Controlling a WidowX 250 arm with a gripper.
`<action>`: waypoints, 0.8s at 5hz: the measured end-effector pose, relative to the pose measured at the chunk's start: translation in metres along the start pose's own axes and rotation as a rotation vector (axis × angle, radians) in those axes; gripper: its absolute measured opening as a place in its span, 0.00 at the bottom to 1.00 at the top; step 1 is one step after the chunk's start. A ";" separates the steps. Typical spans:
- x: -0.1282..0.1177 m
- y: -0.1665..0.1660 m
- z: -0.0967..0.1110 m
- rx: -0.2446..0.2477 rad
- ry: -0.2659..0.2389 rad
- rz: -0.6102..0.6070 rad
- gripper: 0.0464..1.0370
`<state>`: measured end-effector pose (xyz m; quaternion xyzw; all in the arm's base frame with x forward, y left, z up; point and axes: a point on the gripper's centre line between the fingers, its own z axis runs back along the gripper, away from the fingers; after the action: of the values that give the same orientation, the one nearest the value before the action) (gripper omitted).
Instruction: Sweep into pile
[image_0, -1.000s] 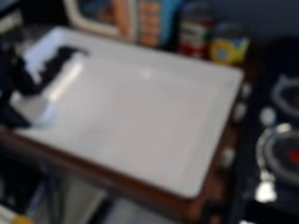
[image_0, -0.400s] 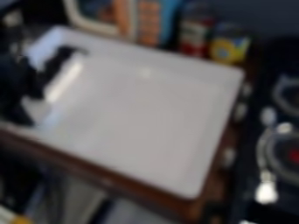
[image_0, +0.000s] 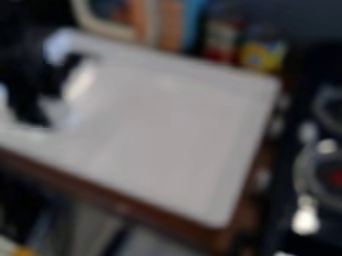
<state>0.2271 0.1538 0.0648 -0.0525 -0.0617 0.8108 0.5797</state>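
Observation:
The black gripper (image_0: 37, 102) hangs over the left end of a large white tray (image_0: 170, 125), with the dark arm coming in from the upper left. A pale patch (image_0: 57, 111) shows just right of the gripper's lower part; whether it is a held tool cannot be made out. A dark shape (image_0: 72, 64) lies against the gripper's upper right, beside a bright strip (image_0: 81, 82) on the tray. No separate pieces or pile can be told apart on the tray's surface.
Behind the tray stand an orange and blue toy box (image_0: 171, 25), a red-labelled bottle (image_0: 223, 42) and a yellow container (image_0: 263, 54). A dark stove (image_0: 284, 235) with round burners borders the right side. Brown wood (image_0: 120, 205) edges the front.
The gripper has moved up and to the right along the tray's left end, and the arm now covers more of the back left corner. The tray has stayed in place.

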 end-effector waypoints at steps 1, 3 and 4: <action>0.010 0.003 -0.009 0.008 -0.017 -0.037 0.70; 0.021 0.002 -0.025 0.013 -0.056 -0.088 0.70; 0.025 -0.004 -0.035 0.010 -0.058 -0.082 0.70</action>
<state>0.2280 0.1800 0.0304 -0.0235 -0.0763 0.7878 0.6107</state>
